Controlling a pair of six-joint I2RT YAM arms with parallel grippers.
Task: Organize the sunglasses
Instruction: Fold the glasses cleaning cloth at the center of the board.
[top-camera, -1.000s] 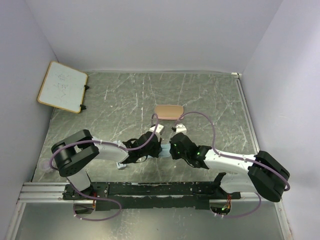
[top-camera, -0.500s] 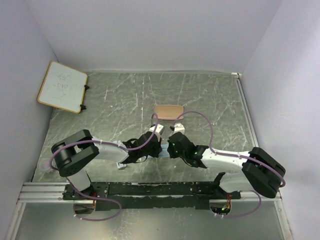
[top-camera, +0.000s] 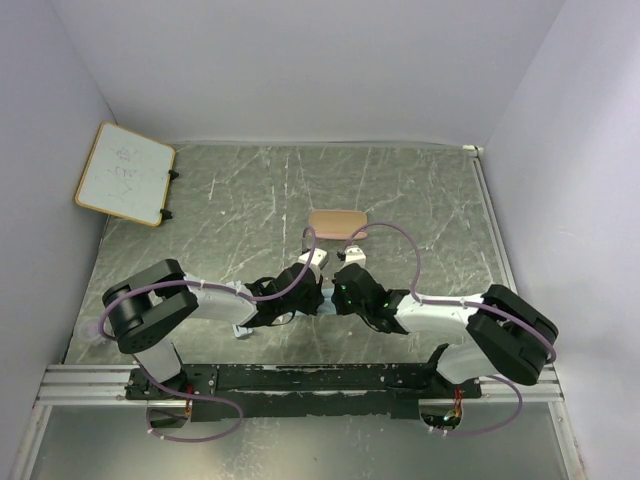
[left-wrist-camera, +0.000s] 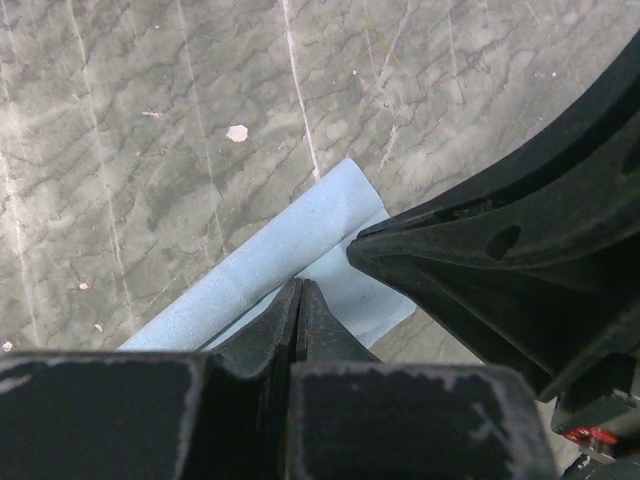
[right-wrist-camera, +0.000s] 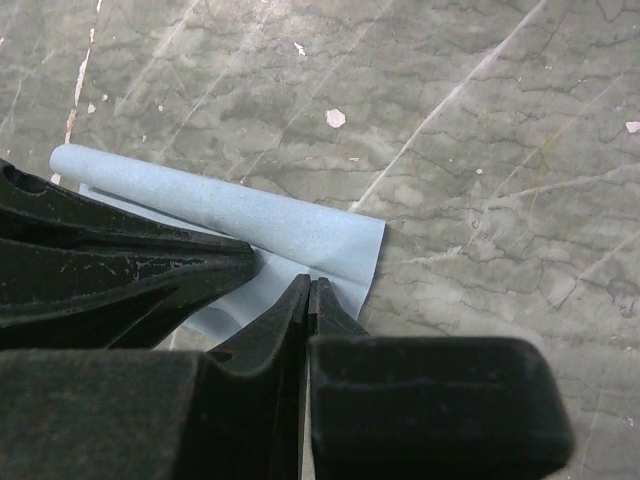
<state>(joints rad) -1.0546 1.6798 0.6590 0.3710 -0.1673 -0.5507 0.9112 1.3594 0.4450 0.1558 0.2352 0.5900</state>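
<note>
Grey marbled table (top-camera: 250, 200) | blue cloth (right-wrist-camera: 230, 210) folded, roll lying diagonally | left gripper (left-wrist-camera: 300, 287) and right gripper (right-wrist-camera: 308, 284) each pinched closed on cloth edge | sunglasses hidden, axis untellable

Both arms wear the same colours. The left arm (top-camera: 200, 298), at 8 o'clock in the overhead view, and the right arm (top-camera: 445, 318), at 4 o'clock, have white link shells between bulky matte-black joint housings (top-camera: 140, 318). A lilac cable (top-camera: 392, 232) loops along each arm, and more lilac cable curls beneath the bases at 6 o'clock. Small green lights (top-camera: 349, 291) glow on the right arm's black wrist. White blocks (top-camera: 315, 260) sit on both wrists.

Seen close, the left gripper (left-wrist-camera: 300, 292) and right gripper (right-wrist-camera: 308, 287) are matte-black wedges tapering to thin tips, with edges scuffed pale grey. One right finger (left-wrist-camera: 470, 270) has an oval hole, and a small red-marked part (left-wrist-camera: 590, 436) shows at 5 o'clock.
</note>
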